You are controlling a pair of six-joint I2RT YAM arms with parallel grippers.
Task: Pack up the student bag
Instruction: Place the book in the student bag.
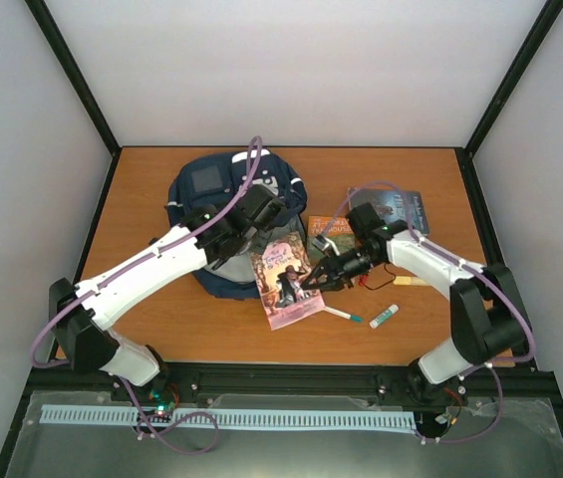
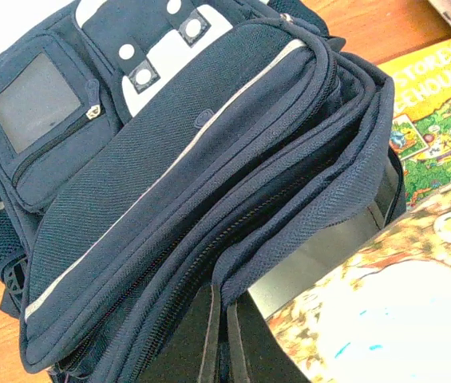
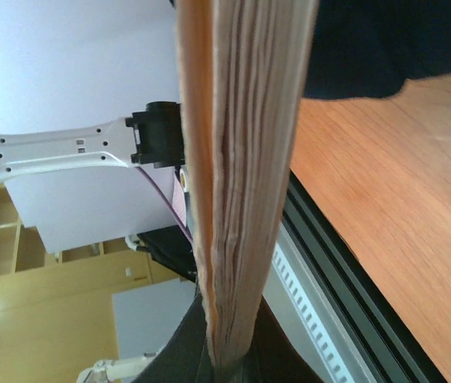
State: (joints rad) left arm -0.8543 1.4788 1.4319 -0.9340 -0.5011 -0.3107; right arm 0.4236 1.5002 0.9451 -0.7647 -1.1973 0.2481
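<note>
The left tool (image 2: 219, 319) is clamped on the mouth hem of the student bag (image 2: 169, 159), lying beneath it: soft, sagging fabric, probably best held there. The right tool (image 3: 225, 363) pinches a stiff book (image 3: 241, 159) alongside.

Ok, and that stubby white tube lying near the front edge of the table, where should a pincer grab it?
Probably around the middle of the white tube, coming straight down from above. It lies flat and slanted on the table, so close across its narrow width; bare wood shows along both long sides, and the pen lies apart from it.
</note>
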